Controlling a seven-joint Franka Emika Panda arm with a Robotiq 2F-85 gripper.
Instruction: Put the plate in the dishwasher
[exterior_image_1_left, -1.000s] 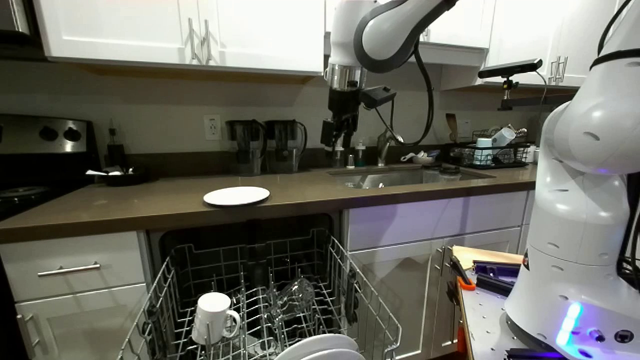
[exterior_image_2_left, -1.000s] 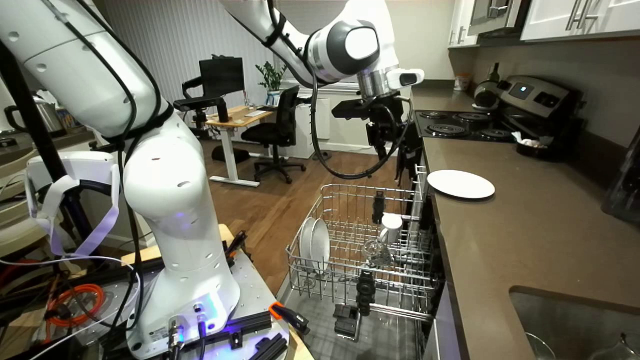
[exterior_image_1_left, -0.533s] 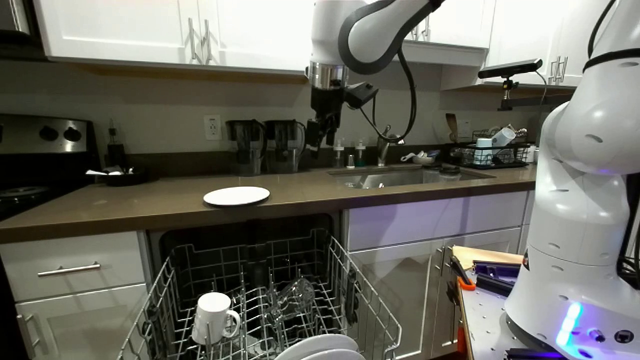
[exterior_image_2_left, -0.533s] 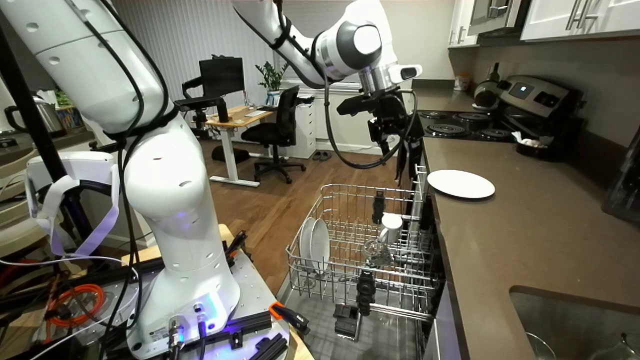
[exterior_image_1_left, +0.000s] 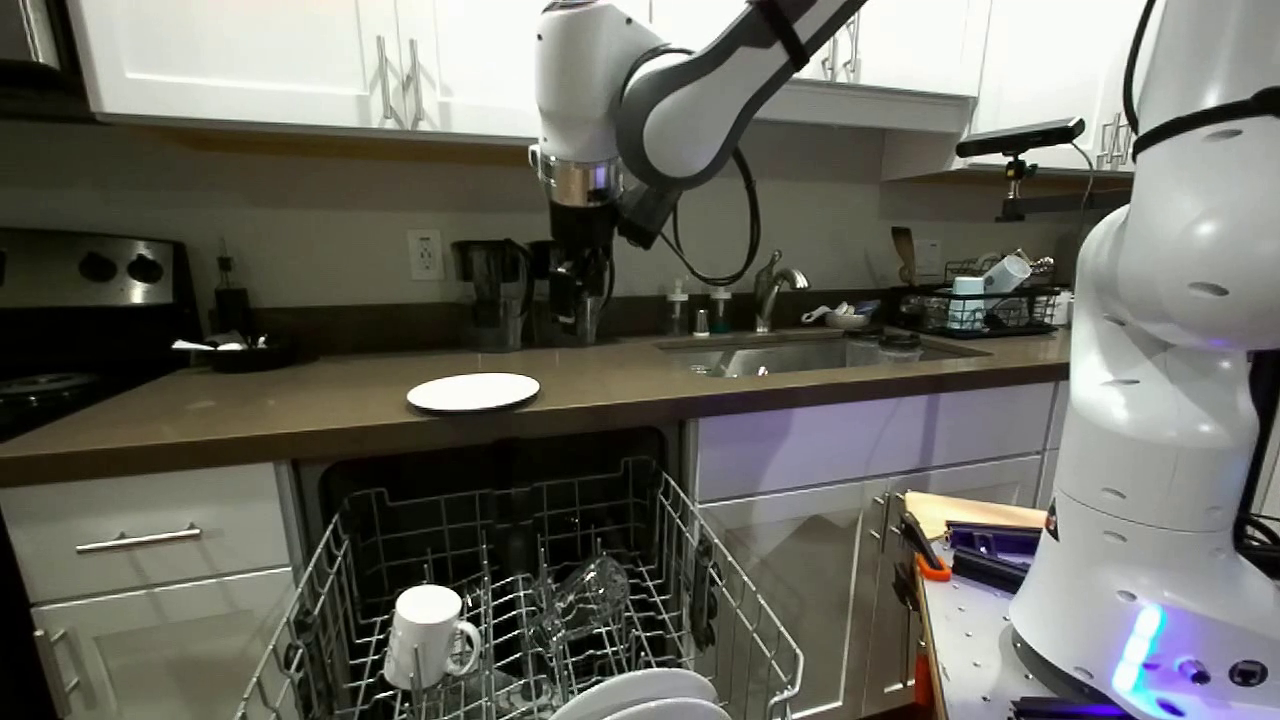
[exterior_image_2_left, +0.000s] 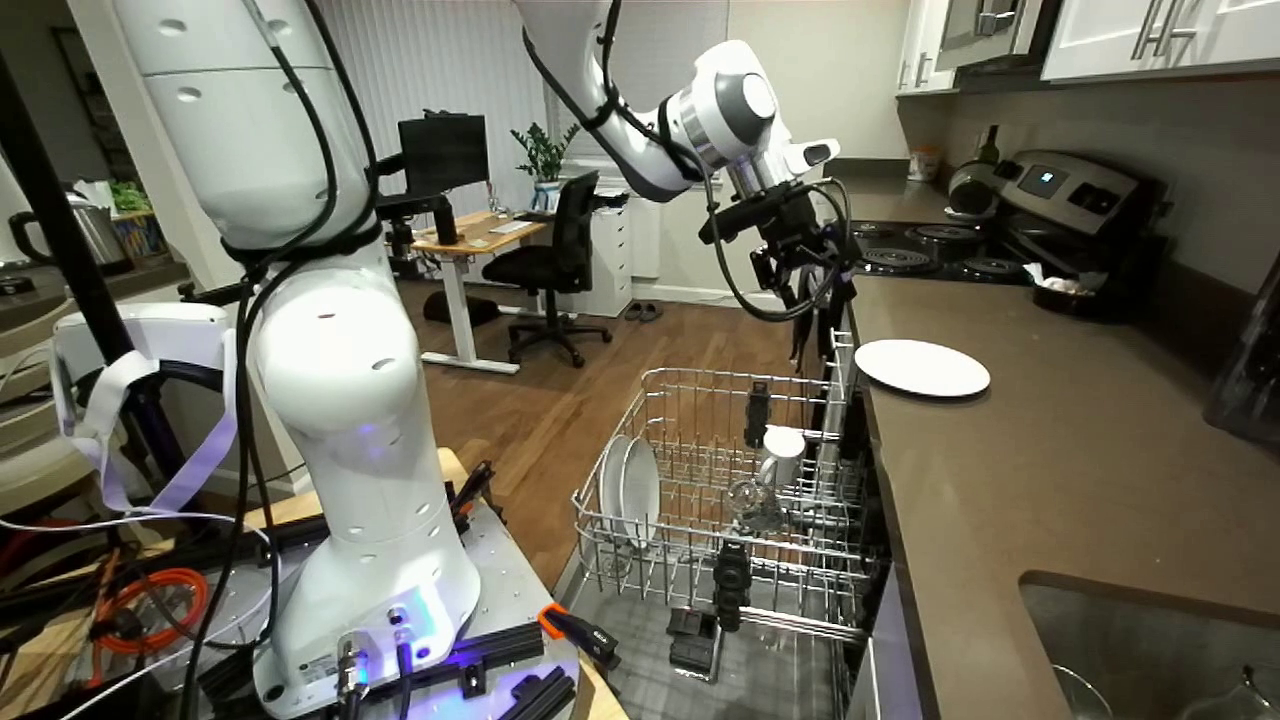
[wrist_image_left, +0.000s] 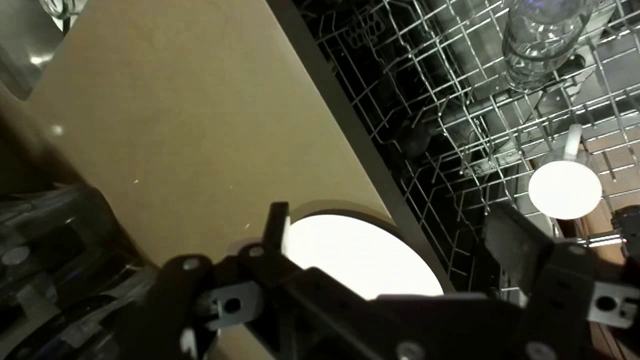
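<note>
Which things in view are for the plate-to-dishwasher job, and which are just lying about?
For the job:
plate on the counter
dishwasher
gripper, open

Lying about:
white mug, clear glass and two plates in the dishwasher
two pitchers
orange-and-black tool

No text can be read; marks on the far stove display (exterior_image_2_left: 1043, 181) and the near orange-and-black tool (exterior_image_2_left: 583, 636) cannot be made out
</note>
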